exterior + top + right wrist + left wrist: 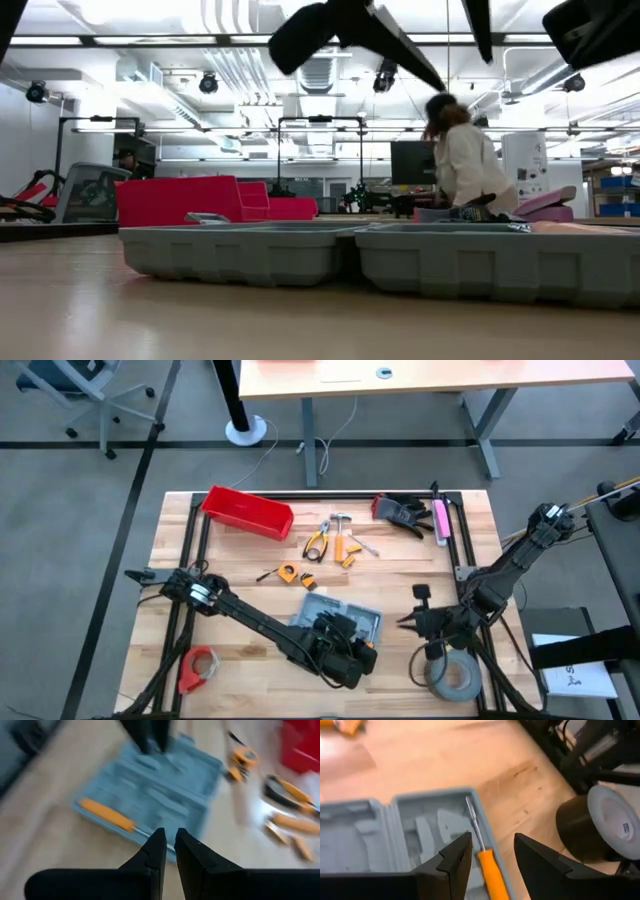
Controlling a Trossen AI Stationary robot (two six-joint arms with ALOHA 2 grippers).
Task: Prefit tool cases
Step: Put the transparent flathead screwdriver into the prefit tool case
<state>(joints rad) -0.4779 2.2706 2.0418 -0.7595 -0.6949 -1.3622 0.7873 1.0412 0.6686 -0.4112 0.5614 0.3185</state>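
High view: the tool case lies open and flat on the wooden table, grey-blue, near the front edge. Take it as landmark. Left gripper sits right over the case's front part, arm running in from the L side. Right gripper hovers just beside the case's R edge, not touching it. Grey tape roll lies near the case on the R, under the right arm. Red bin is well behind the case, and loose orange-handled tools lie between bin and case.

Low view: case fills the middle, both halves open side by side, walls up. Red bin shows behind it. Dark arm parts hang above; a person in a light top is in the room beyond. Can't read either gripper's fingers here.

Left wrist view: left gripper has its fingers spread about halfway, straddling an orange-handled screwdriver that lies in a recess along the case's edge. Fingers sit either side of the handle, gap visible both sides, so no pinch. Tape roll is off to the case's side.

Right wrist view: right gripper fingers pressed nearly together, holding nothing. Case ahead, blurred, screwdriver lying in it.
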